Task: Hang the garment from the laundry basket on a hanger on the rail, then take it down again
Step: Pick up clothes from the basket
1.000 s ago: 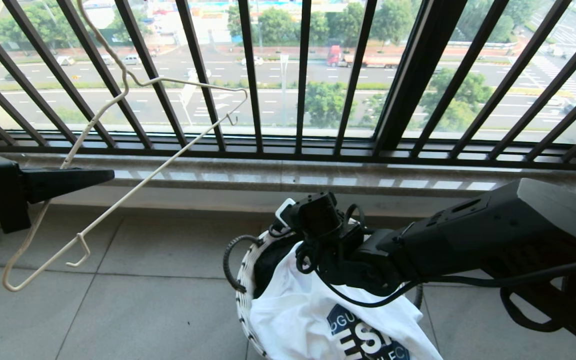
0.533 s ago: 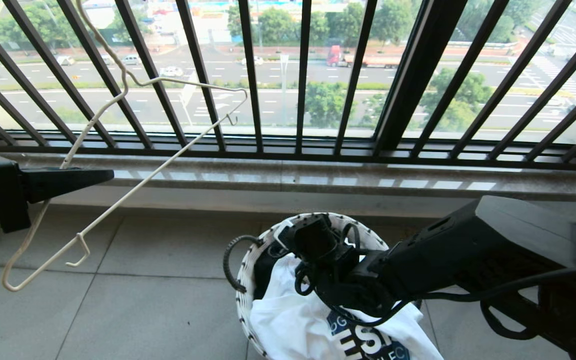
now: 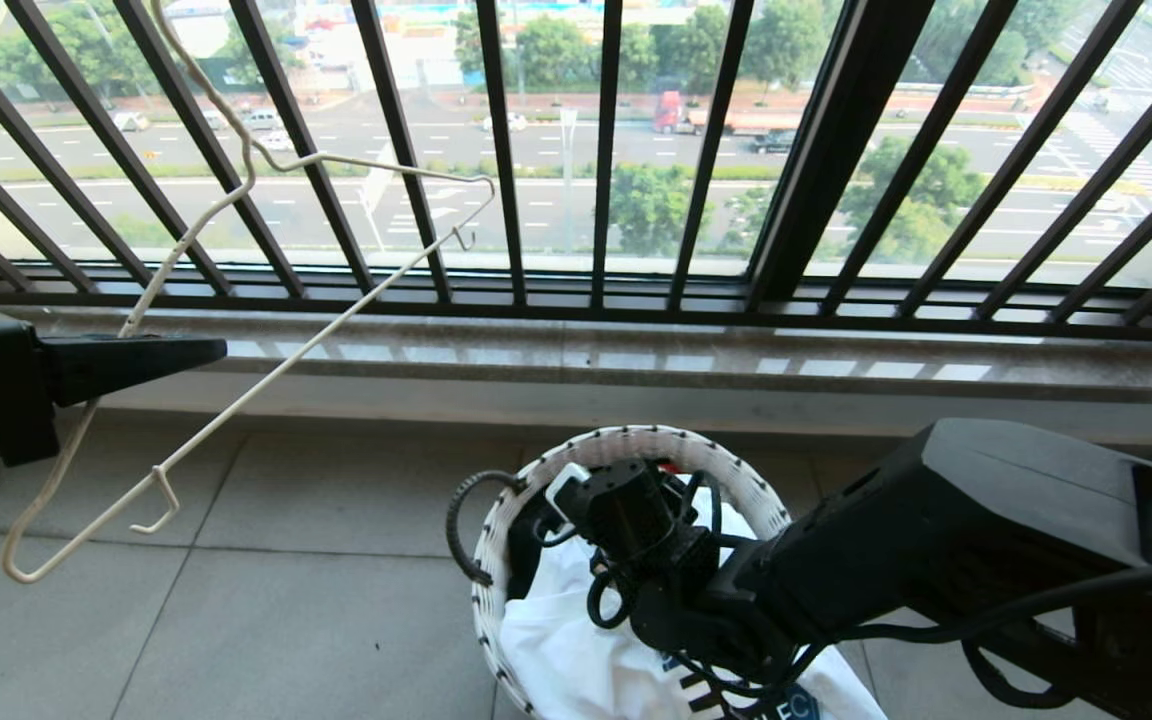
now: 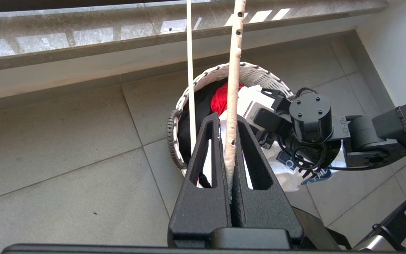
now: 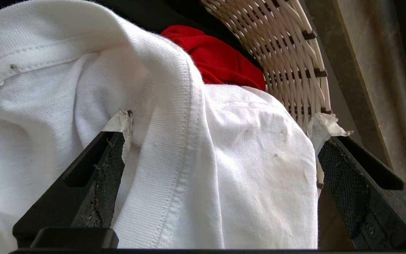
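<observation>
The white garment [image 3: 576,660] lies heaped in the round white woven laundry basket [image 3: 636,438] on the floor, its dark blue emblem partly under my right arm. My right gripper [image 5: 224,123] reaches down into the basket, open, with a ribbed fold of the garment [image 5: 245,158] between its fingers. In the head view its fingers are hidden by the wrist. My left gripper [image 3: 221,350], held up at the left, is shut on the cream wire hanger [image 3: 276,378], gripping the wire [image 4: 233,70] between its fingers [image 4: 211,141]. The rail is out of view.
A red cloth [image 5: 220,60] and a black garment [image 4: 197,109] also lie in the basket [image 5: 287,53]. Behind it run a stone sill [image 3: 636,350] and the black barred window railing [image 3: 596,150]. Grey floor tiles [image 3: 286,600] spread to the left.
My right arm has sunk lower into the basket onto the garment, covering more of the emblem. The left gripper and the hanger have not moved.
</observation>
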Tool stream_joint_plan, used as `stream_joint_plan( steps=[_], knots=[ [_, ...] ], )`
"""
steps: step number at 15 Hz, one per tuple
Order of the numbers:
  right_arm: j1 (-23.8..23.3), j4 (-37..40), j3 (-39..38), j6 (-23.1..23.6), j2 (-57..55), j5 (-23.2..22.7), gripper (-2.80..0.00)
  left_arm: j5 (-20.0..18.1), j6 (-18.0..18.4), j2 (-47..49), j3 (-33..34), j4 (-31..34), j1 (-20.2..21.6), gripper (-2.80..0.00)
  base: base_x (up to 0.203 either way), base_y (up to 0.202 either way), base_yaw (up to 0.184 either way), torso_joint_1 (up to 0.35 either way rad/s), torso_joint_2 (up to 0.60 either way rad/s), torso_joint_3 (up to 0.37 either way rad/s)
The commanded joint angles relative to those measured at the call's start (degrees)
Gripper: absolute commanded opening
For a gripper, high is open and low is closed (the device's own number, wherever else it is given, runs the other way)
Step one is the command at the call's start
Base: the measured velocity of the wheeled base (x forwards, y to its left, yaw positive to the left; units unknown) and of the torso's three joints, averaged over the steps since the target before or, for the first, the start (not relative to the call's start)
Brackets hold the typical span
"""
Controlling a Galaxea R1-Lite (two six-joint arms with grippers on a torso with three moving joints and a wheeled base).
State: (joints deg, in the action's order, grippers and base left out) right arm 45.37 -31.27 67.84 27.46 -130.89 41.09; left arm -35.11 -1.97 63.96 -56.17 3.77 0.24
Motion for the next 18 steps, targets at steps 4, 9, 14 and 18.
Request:
stream_joint_plan(
  steps=[4, 9, 14, 18],
  knots=[
    [0.0, -1.2, -3.2, -0.1, 2.6, 2.3, 0.00, -0.1, -0.1, -0.5, -0.1, 0.0, 0.1, -2.80, 0.000, 0.000, 0.000, 0.000, 0.00, 0.000],
    [0.1, -6.0, -7.5, 0.3, 5.8, 5.0, 0.00, -0.1, -0.1, -0.9, -0.1, 0.0, 0.1, -2.80, 0.000, 0.000, 0.000, 0.000, 0.00, 0.000],
    [1.6, -6.4, -9.0, 0.0, 8.7, 4.9, 0.00, -0.1, -0.1, -1.1, -0.1, 0.0, 0.1, -2.80, 0.000, 0.000, 0.000, 0.000, 0.00, 0.000],
    [3.8, -6.6, -9.4, -0.4, 7.7, 4.3, 0.00, -0.1, -0.1, -1.1, 0.0, 0.0, 0.1, -2.80, 0.000, 0.000, 0.000, 0.000, 0.00, 0.000]
  ],
)
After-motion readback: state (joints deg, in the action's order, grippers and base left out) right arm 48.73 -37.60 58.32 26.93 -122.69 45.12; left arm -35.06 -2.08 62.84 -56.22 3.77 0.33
